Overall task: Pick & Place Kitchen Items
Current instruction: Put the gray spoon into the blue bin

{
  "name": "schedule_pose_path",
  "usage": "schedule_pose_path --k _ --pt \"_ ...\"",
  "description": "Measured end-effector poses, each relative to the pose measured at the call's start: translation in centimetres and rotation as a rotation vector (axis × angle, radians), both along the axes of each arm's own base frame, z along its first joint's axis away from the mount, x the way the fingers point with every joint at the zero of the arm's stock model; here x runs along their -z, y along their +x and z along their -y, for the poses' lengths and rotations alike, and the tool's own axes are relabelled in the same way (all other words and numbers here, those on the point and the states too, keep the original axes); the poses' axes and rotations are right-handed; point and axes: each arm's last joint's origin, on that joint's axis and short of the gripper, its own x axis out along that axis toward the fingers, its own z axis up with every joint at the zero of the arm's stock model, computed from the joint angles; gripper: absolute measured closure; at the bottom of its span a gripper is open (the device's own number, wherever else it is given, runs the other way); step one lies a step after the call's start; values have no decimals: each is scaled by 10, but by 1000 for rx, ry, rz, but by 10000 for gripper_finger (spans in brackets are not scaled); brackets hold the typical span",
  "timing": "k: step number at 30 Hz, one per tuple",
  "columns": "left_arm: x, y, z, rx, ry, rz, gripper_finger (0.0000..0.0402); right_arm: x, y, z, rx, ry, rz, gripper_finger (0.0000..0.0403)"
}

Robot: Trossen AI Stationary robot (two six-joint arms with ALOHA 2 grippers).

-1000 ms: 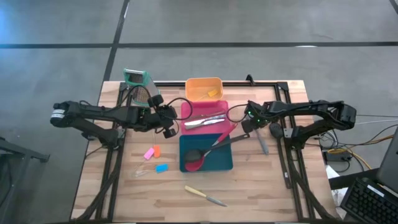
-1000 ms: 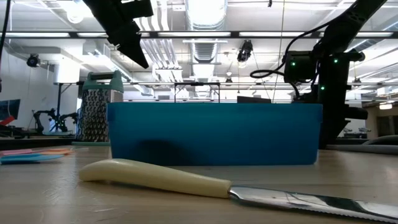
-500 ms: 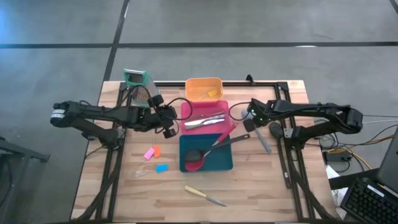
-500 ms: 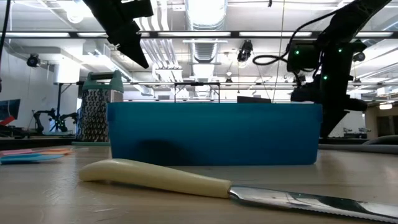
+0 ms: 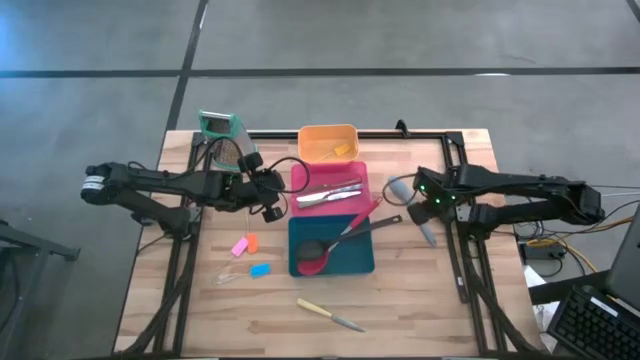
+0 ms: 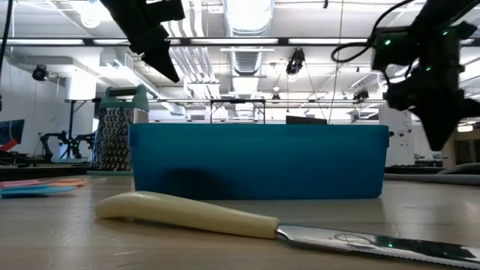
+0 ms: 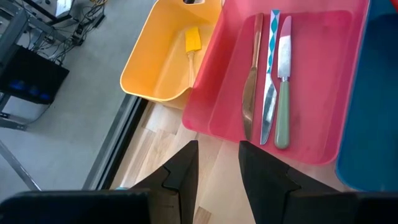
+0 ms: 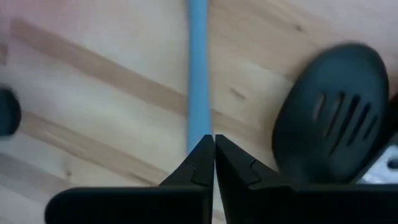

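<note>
The right gripper (image 8: 214, 163) has its dark fingers pressed together with nothing between them, poised over bare wood at the right of the table (image 5: 400, 300). Just past its tips lie a slim blue-grey handle (image 8: 198, 74) and a black slotted spatula head (image 8: 333, 102), smooth and oval. The left gripper (image 7: 217, 174) hangs with its fingers partly apart and empty, above the near left edge of the pink tray (image 7: 339, 93). That glossy plastic tray holds three knives side by side: a bronze-toned one (image 7: 252, 81), a blade with a blue patterned handle (image 7: 271, 74), and a green-handled one (image 7: 283, 106). Beyond it the rounded yellow tray (image 7: 155, 68) carries a small yellow spatula (image 7: 193, 43). The blue tray (image 5: 355, 262) contains a red spoon (image 5: 330, 250) and a black ladle (image 5: 345, 234). Near the table's front edge lies a cream-handled serrated knife (image 6: 247, 221). Small pink (image 5: 239, 246), orange (image 5: 251, 241) and blue (image 5: 260, 270) pieces rest on the left
</note>
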Motion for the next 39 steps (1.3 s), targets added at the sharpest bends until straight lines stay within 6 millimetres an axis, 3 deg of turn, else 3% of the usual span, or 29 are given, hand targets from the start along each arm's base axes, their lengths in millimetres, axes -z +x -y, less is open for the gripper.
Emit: schedule_pose_path --k 5,13,22,29,39 --pt "0 0 0 0 0 0 282 -2 -3 -15 -19 -4 27 361" --pt "0 0 0 -1 -1 0 282 4 4 -35 -101 14 -8 270" --pt "0 0 0 -2 -5 3 282 16 13 -46 -136 22 -111 201" --pt "0 0 0 0 -7 2 282 31 20 -49 -142 32 -221 195" --pt "0 0 0 1 -7 2 282 54 23 -52 -167 113 -322 245"
